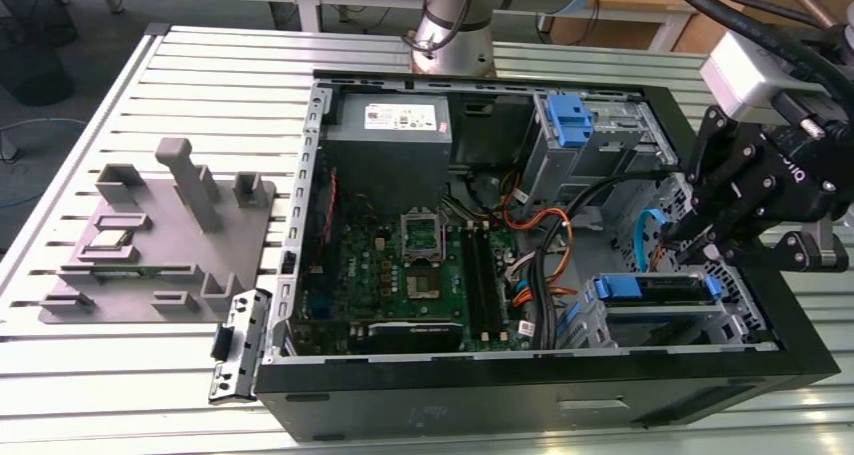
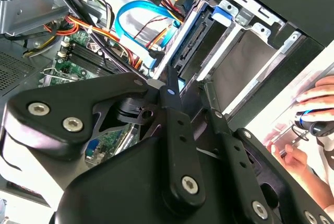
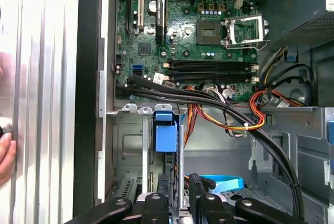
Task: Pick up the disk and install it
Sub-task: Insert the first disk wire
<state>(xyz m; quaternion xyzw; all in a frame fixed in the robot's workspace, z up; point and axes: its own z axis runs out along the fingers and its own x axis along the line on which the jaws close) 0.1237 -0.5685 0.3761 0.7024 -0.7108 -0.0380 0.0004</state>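
The disk (image 1: pixel 650 289) stands on edge in the drive bay at the near corner of the open computer case (image 1: pixel 534 400), on the exterior view's right, with blue carrier tabs at both ends. In the first wrist view its blue carrier (image 3: pixel 164 132) runs away from the camera, and in the second wrist view its dark edge (image 2: pixel 192 46) lies along the metal bay. My gripper (image 1: pixel 697 243) hangs over the disk's right end. Its black fingers (image 3: pixel 163 188) straddle the near end of the disk, with a narrow gap between them, and the gripper (image 2: pixel 189 91) is part open, holding nothing.
Orange and black cables (image 1: pixel 561 225) and a blue data cable (image 2: pixel 136 19) run beside the bay. A lone blue bracket (image 1: pixel 567 120) sits in the far cage. The power supply (image 1: pixel 387 117) is at the case's far end. A grey fixture (image 1: pixel 160 245) stands left. A person's hand (image 2: pixel 313 112) rests outside the case.
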